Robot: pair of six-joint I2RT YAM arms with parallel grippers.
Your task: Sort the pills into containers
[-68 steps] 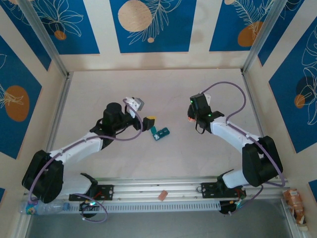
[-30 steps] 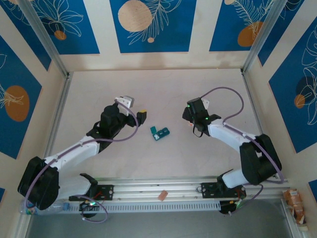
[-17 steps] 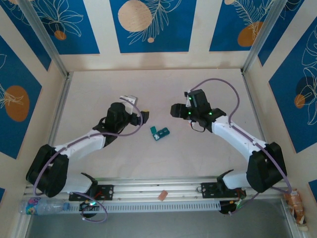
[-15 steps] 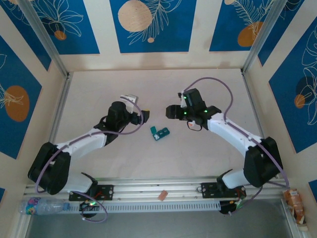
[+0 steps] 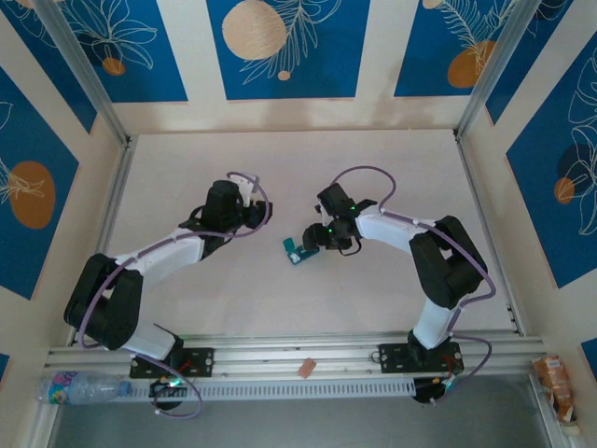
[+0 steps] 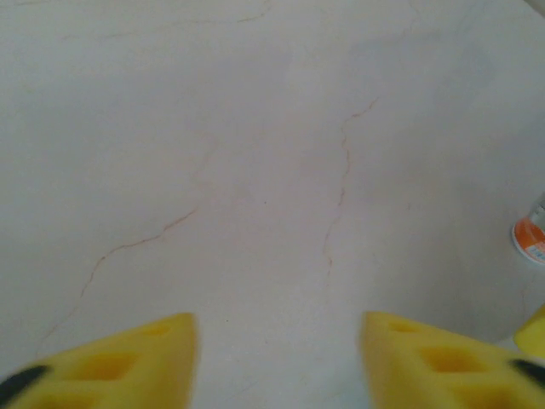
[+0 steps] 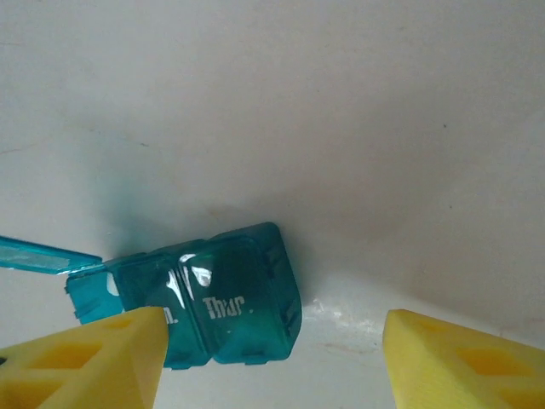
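Observation:
The teal-green containers (image 5: 301, 249) lie as a short strip at the table's middle. In the right wrist view the containers (image 7: 226, 302) show a closed lid marked "Thur" and one lid (image 7: 38, 254) swung open at the left. My right gripper (image 5: 315, 237) hangs just right of and above the strip. Its open yellow fingers (image 7: 94, 358) straddle it, the left finger by the strip's near corner (image 7: 272, 358). My left gripper (image 5: 262, 214) sits further left, open over bare table (image 6: 277, 358). Pills are in view in the open compartment.
A white bottle with an orange end (image 6: 530, 239) peeks in at the right edge of the left wrist view. An aluminium rail (image 5: 298, 355) runs along the near edge, with a small brown item (image 5: 304, 368) on it. Wall panels enclose the table.
My right arm swung left and down from the back right until its gripper sat over the containers. The left gripper's fingers drew closer together and it shifted slightly left.

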